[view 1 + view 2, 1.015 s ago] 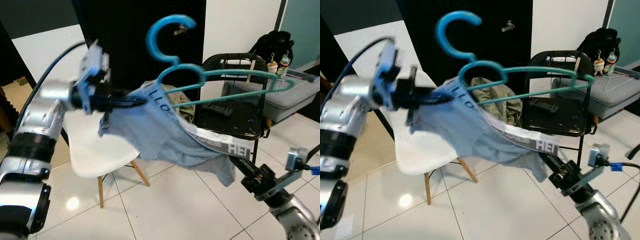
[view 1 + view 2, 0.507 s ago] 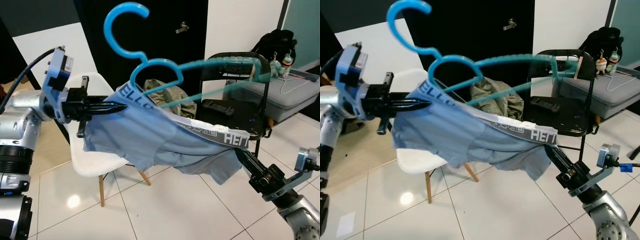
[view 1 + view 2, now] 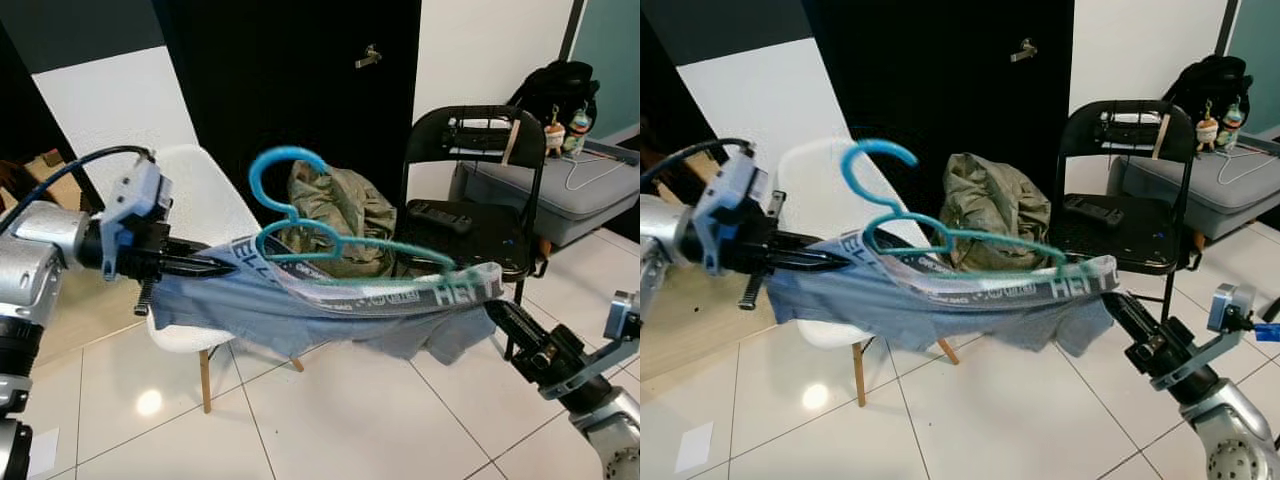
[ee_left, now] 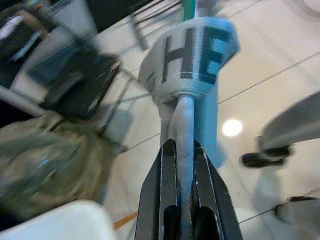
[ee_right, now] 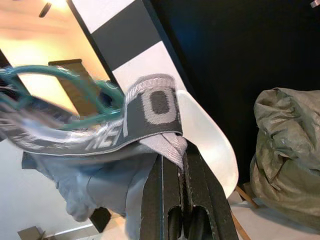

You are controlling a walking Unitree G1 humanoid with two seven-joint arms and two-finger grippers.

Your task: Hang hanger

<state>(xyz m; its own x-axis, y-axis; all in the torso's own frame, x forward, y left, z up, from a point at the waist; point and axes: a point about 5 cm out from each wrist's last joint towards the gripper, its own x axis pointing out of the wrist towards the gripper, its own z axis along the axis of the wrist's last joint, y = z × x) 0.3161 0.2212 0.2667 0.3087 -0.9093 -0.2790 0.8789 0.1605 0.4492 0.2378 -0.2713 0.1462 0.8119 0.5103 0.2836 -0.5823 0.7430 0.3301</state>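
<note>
You have both grippers pinching the shorts' waistband [image 3: 400, 296]: left gripper [image 3: 225, 268], right gripper [image 3: 492, 310]. Blue hanger [image 3: 300, 225] probably threaded inside; blurred.

Teal hanger [image 3: 330, 245]; blue-grey shorts [image 3: 300, 315] with a grey, letter-printed waistband [image 3: 400, 295]. White chair [image 3: 205, 215], olive bag [image 3: 345, 215].

left arm raised, reaching inward | left pincer [image 3: 222, 268] clamped on waistband [image 3: 380, 296] | right arm extended forward | right pincer [image 3: 492, 308] clamped on waistband
</note>
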